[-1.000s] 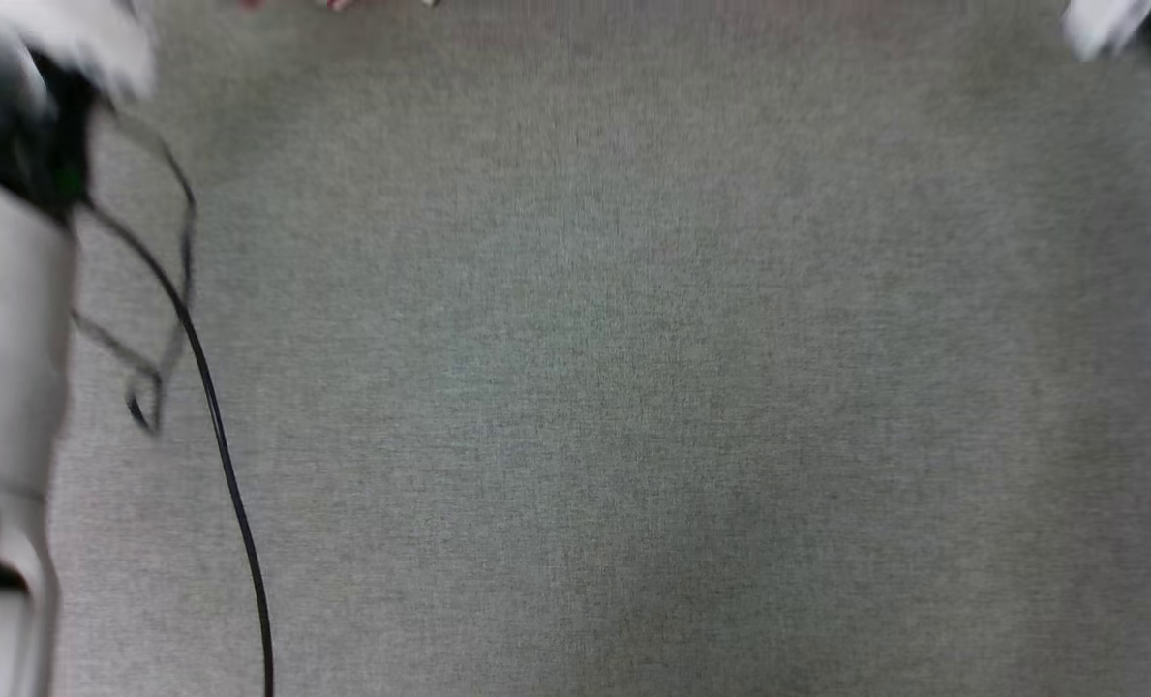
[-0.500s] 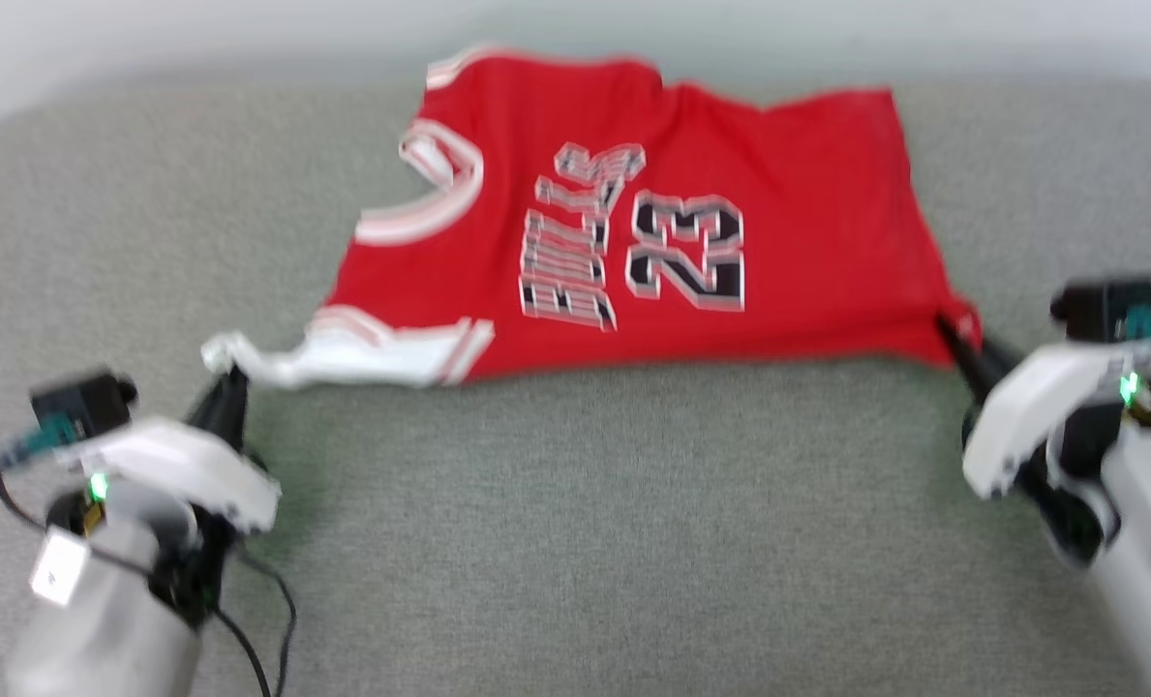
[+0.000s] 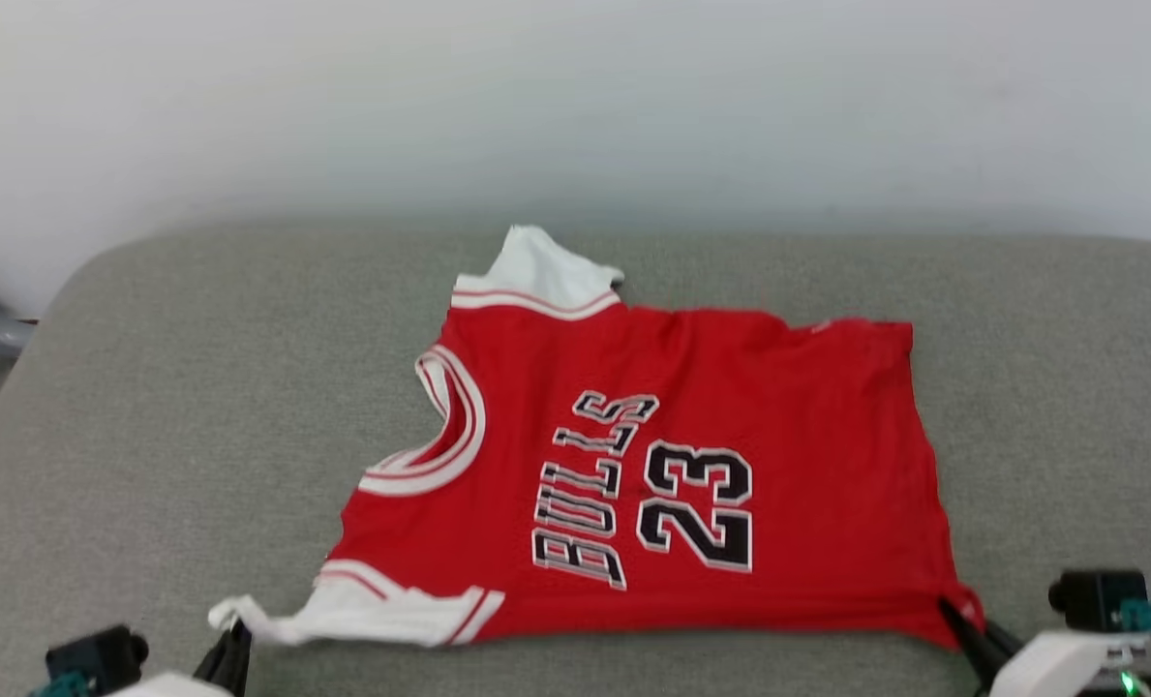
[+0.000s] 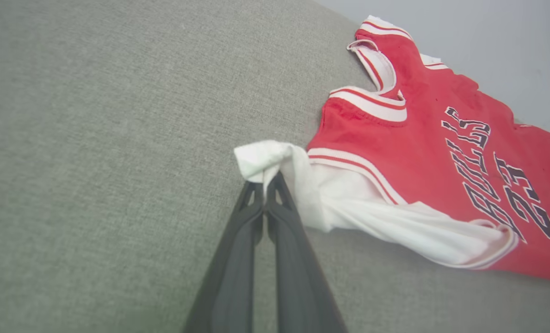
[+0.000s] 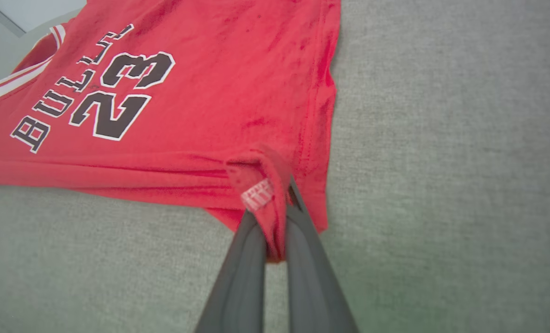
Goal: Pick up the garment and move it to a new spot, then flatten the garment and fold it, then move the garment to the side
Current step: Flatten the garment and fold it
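Head view: the red jersey [image 3: 778, 407] lies spread on the grey fabric surface [image 3: 197, 387], collar [image 3: 459, 426] leftward, the left claw [image 3: 234, 639] at its near white sleeve [image 3: 372, 608], the right claw [image 3: 954, 618] at its near hem corner [image 3: 964, 605]. Left wrist view: claw pinched together on the bunched sleeve tip [image 4: 261, 159]. Right wrist view: claw clamped on the rolled hem corner [image 5: 258, 185].

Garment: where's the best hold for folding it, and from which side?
The garment's near long edge, from the robot's side: it lies flat, collar left, hem right. Set the left end effector on the white sleeve tip, the right end effector on the hem corner; both are shut there.
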Robot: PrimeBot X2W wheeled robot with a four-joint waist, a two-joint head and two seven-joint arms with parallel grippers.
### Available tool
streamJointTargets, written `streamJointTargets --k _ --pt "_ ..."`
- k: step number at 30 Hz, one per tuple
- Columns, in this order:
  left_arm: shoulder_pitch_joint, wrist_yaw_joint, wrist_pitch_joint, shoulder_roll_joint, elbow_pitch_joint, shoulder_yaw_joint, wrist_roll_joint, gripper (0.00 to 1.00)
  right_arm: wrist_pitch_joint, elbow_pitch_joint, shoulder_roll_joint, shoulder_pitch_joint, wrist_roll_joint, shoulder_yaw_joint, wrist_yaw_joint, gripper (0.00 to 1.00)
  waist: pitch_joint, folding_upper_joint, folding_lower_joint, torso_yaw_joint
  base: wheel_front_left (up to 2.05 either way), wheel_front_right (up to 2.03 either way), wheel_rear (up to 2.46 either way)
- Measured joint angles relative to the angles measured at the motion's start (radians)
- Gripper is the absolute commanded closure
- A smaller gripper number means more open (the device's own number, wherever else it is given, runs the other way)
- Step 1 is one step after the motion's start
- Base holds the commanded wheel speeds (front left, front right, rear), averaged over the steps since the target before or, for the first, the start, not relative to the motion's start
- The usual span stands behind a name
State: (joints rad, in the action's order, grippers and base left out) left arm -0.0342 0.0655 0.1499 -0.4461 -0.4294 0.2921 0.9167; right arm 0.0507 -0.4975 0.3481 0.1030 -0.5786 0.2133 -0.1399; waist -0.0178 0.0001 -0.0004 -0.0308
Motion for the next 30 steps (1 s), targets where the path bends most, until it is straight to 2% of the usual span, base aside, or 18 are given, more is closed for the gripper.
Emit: streamJointTargets --k 9,14,21,30 --pt "0.259 0.155 -0.065 -0.060 0.328 -0.047 0.042 1.00 0.143 0.273 -0.098 -0.282 0.100 -0.172 0.000 1.00 0.046 0.0000 0.0001 -0.026 0.00 0.00 0.00" --pt "0.279 0.191 -0.100 -0.089 0.442 -0.057 0.046 1.00 0.223 0.406 -0.153 -0.363 0.145 -0.244 0.001 1.00 0.042 0.0000 0.0001 -0.037 0.00 0.00 0.00" --pt "0.128 0.188 -0.150 -0.097 0.464 -0.003 0.000 1.00 0.293 0.490 -0.170 -0.319 0.195 -0.277 0.007 1.00 0.013 0.0000 0.0003 -0.032 0.00 0.00 0.00" --pt "-0.093 0.130 -0.163 -0.043 0.341 0.061 -0.042 1.00 0.318 0.454 -0.133 -0.156 0.210 -0.247 0.008 1.00 -0.094 0.0000 0.0005 -0.016 0.00 0.00 0.00"
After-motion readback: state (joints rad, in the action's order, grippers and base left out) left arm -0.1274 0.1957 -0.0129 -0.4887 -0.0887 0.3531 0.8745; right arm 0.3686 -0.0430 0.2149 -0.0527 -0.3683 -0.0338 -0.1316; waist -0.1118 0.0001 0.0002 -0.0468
